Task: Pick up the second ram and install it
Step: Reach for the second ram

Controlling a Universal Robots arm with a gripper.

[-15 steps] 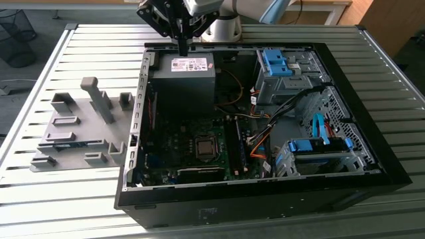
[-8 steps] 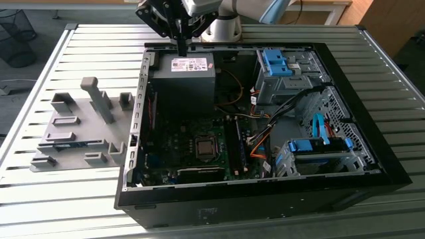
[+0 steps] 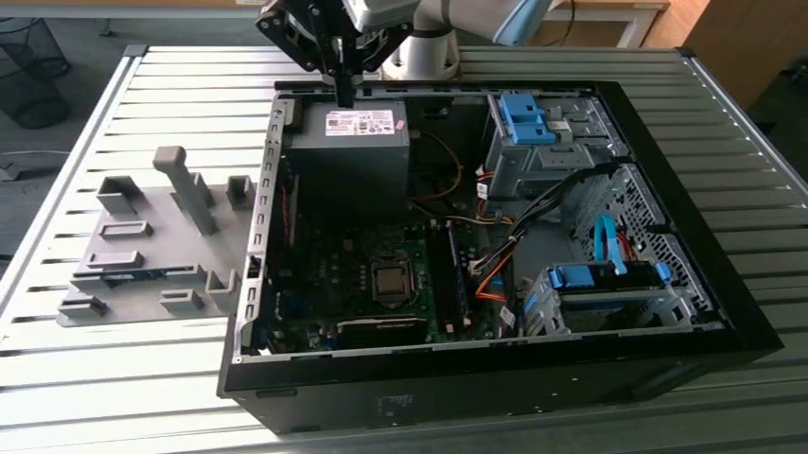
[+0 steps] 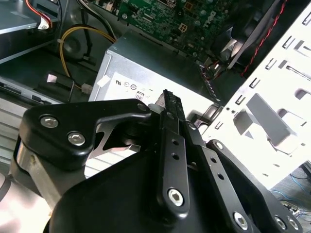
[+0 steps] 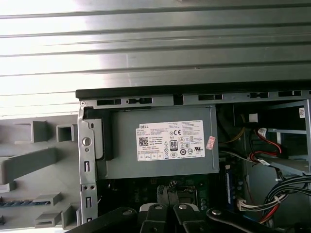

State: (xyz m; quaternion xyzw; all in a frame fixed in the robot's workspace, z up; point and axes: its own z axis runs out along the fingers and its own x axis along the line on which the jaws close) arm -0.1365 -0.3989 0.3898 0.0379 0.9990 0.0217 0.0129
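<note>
Lying flat in a slot of the grey fixture plate (image 3: 162, 248), the second ram (image 3: 124, 275) is a thin blue-green stick near the plate's edge on the exterior view's left, outside the computer case (image 3: 505, 383). In the first wrist view the second ram (image 5: 22, 202) shows as a bluish strip with small dark chips, set among low grey blocks of the fixture. Nothing touches it. A tall grey post (image 3: 189, 189) stands upright on the same plate, behind the ram, on the side toward the arm.

The gripper (image 3: 343, 98) is well apart from the ram, hanging over the far rim of the case above the power supply (image 3: 347, 165). Its black fingers (image 4: 167, 126) are pressed together and hold nothing; in the second wrist view they taper to a narrow tip over the supply's white label (image 4: 121, 85). In the first wrist view the fingertips (image 5: 163, 194) point toward the green motherboard (image 5: 141, 191) just past the supply.

Inside the open case, the motherboard (image 3: 341, 274) carries a square processor socket (image 3: 392, 279), with dark memory slots (image 3: 445, 274) beside it on the exterior view's right. Orange and black cables (image 3: 493, 265) run from there toward the drive cages, which carry bright-blue plastic clips (image 3: 524, 118). The case and fixture both rest on a ribbed metal table (image 3: 127, 388), and the arm (image 3: 442, 24) rises behind the case.
</note>
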